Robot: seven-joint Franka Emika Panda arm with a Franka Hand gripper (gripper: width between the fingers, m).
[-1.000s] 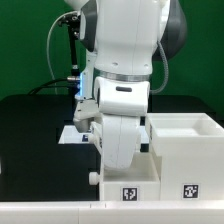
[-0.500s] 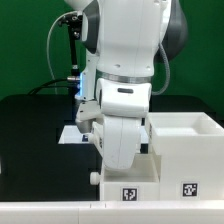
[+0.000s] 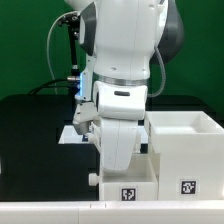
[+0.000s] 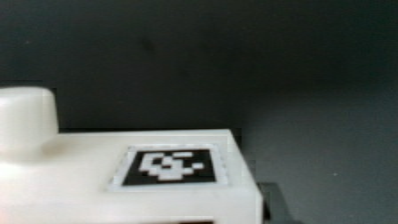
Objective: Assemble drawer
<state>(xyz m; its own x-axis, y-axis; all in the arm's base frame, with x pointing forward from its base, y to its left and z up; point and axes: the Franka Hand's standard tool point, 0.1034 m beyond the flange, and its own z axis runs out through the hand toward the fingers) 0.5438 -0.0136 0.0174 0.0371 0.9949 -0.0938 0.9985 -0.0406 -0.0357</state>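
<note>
A small white drawer tray (image 3: 128,183) with a black-and-white tag stands at the front of the table, with a round knob (image 3: 94,178) on its left side in the exterior view. The large white casing (image 3: 186,150) stands right beside it, on the exterior view's right. My gripper is closed on the tray's back wall, hidden there by my own hand. In the wrist view the tray's tagged face (image 4: 173,166) and knob (image 4: 27,112) fill the lower part. One dark fingertip (image 4: 276,204) shows just beside the tray's edge and the other is hidden.
The marker board (image 3: 70,135) lies on the black table behind my arm. A white ledge (image 3: 40,212) runs along the table's front edge. Cables hang behind the arm at the back.
My arm has shifted slightly toward the exterior view's left. The tray and the casing have moved slightly too.
</note>
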